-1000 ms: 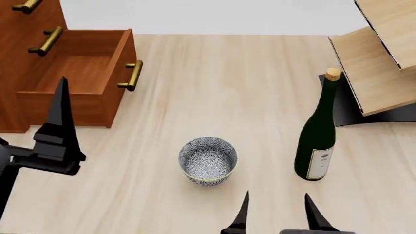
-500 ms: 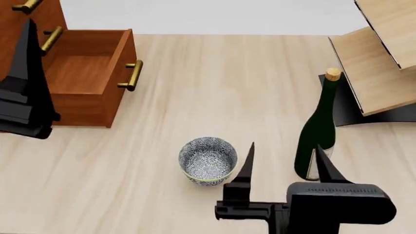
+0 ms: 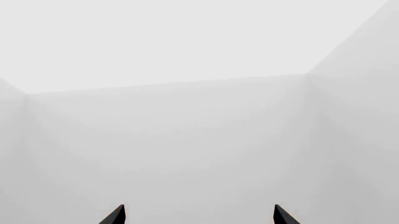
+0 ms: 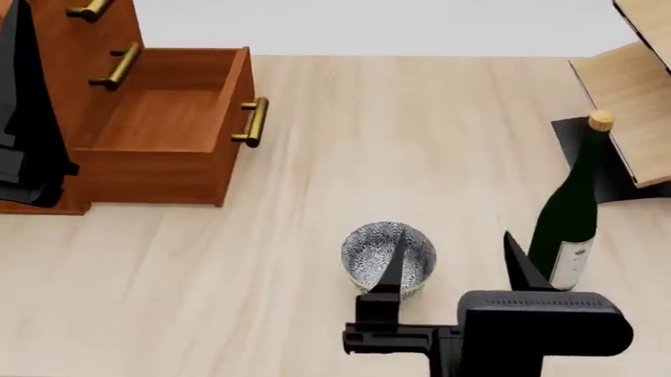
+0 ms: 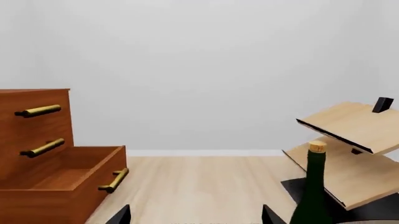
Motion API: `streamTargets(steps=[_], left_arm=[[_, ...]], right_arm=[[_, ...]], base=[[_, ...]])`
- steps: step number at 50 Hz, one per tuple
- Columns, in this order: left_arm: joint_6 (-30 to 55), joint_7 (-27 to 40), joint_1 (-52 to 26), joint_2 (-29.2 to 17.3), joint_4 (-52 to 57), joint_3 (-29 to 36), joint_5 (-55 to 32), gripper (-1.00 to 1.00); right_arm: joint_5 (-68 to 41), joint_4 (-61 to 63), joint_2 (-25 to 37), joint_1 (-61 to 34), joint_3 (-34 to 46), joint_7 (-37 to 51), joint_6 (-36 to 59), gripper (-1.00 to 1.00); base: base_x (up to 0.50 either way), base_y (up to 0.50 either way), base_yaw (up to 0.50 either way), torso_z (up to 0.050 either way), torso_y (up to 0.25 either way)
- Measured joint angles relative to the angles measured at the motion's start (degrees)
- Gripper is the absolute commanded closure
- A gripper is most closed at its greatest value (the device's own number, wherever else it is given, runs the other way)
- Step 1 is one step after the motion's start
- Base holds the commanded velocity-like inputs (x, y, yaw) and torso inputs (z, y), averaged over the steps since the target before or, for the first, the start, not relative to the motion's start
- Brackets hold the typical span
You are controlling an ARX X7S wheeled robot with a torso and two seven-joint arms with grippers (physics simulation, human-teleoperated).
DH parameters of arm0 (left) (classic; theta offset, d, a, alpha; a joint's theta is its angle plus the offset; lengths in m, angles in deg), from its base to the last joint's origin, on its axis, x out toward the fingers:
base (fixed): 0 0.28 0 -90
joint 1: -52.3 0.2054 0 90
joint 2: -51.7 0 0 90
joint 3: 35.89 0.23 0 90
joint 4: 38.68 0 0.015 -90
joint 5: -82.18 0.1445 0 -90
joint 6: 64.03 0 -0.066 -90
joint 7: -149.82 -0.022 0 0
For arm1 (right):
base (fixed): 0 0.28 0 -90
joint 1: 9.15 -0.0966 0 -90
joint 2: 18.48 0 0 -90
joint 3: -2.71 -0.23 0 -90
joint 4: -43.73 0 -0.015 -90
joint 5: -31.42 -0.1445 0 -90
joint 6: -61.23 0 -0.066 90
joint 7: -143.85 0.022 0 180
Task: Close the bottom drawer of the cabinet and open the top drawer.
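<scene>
The tall reddish-brown wood-grain cabinet (image 4: 78, 47) stands at ten o'clock on the pale wooden counter (image 4: 314, 157). Its bottom drawer (image 4: 168, 129) juts out toward three o'clock, brass bar handle (image 4: 251, 122) running crosswise. The top drawer (image 5: 37, 109) sits flush (closed). Left tool (image 3: 196, 217) and right tool (image 4: 451, 263) are both spread, empty.

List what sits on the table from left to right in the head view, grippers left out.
cabinet with its open bottom drawer → patterned bowl → green wine bottle → pale wooden rack
</scene>
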Motion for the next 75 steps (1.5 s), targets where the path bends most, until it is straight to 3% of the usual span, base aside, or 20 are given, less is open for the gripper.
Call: streamTargets(steps=[41, 55, 75], left_arm=[[-0.3, 1.4, -0.1, -0.6, 0.3, 0.5, -0.6, -1.0], [-0.5, 1.8, 0.0, -0.6, 0.3, 0.7, -0.9, -1.0], [-0.5, 2.2, -0.7, -0.6, 0.4, 1.2, -1.7, -1.0]], right_arm=[[-1.7, -0.4, 0.8, 0.7, 1.0, 0.5, -1.2, -1.0], [-2.9, -0.7, 0.7, 1.3, 0.1, 1.1, -2.1, -1.0], [-3.7, -0.9, 1.3, 1.7, -0.1, 1.7, -2.7, -1.0]], base=[[0.0, 0.5, 0.0, 0.0, 0.0], [0.01, 0.0, 0.0, 0.0, 0.0], [0.29, 0.0, 0.0, 0.0, 0.0]])
